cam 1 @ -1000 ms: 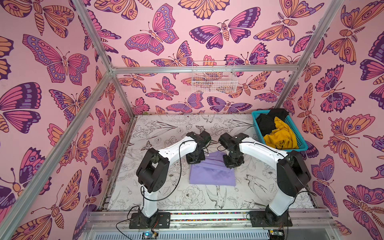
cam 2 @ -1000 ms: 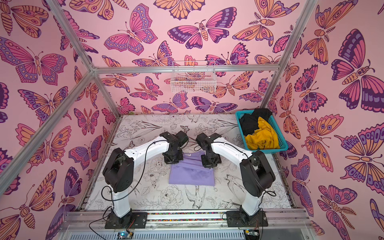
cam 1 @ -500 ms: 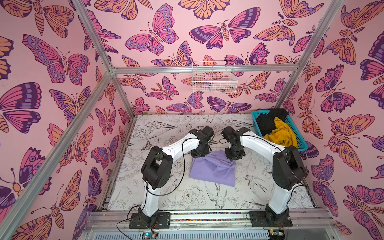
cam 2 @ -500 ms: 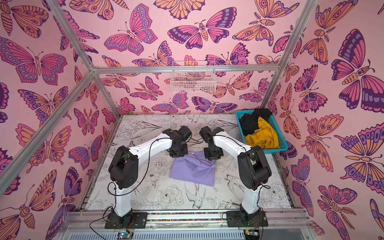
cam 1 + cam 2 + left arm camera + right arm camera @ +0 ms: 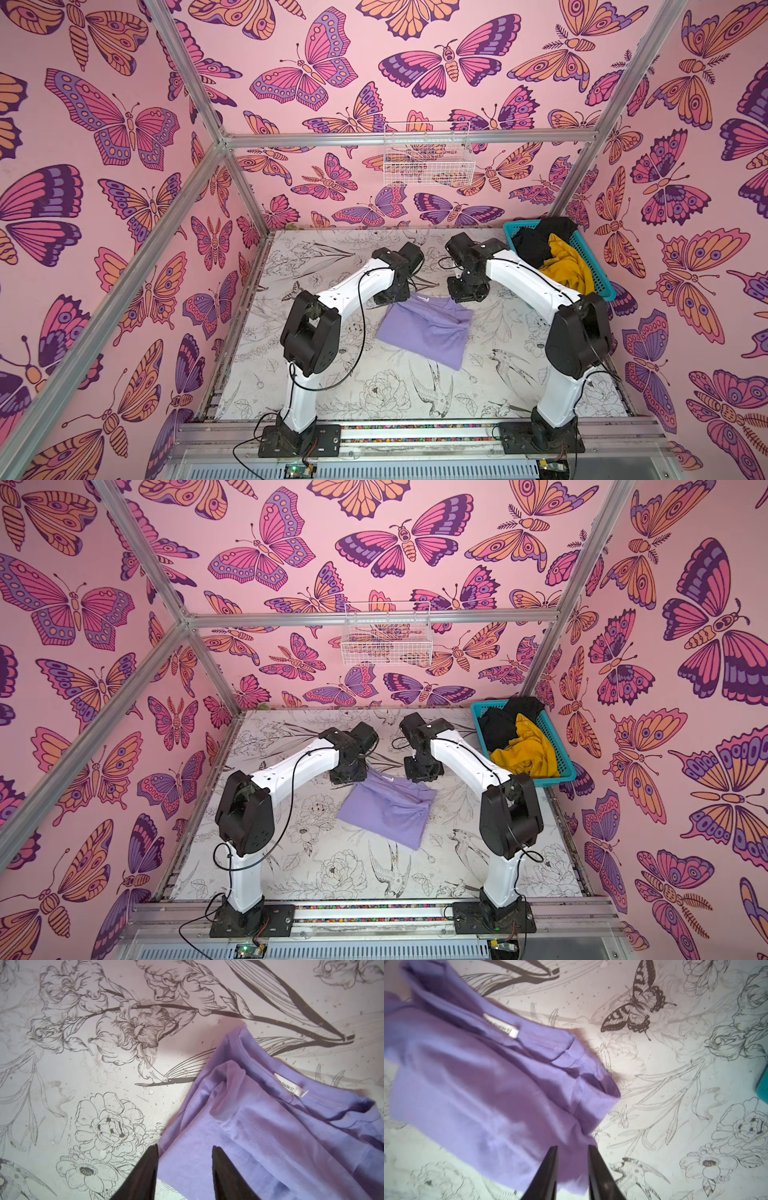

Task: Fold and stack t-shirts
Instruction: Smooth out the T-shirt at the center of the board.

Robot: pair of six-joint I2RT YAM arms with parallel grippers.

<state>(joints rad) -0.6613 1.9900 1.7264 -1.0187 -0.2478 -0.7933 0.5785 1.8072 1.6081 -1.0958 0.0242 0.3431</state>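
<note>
The lavender t-shirt lies folded and rumpled on the table's middle, its white neck label at the far edge. My left gripper hovers over its far left corner, open, the cloth lying loose below the jaws. My right gripper hangs over the far right corner, open by a narrower gap, gripping nothing. The mustard-yellow t-shirt and the black t-shirt lie heaped in the basket.
The teal lattice basket stands at the table's far right, and its edge shows in the right wrist view. A white wire basket hangs on the back wall. Metal frame posts line the table sides.
Both grippers drew the shirt's far edge toward the back wall, then opened and let it go. The cloth has dropped onto the table, more rumpled than before.
</note>
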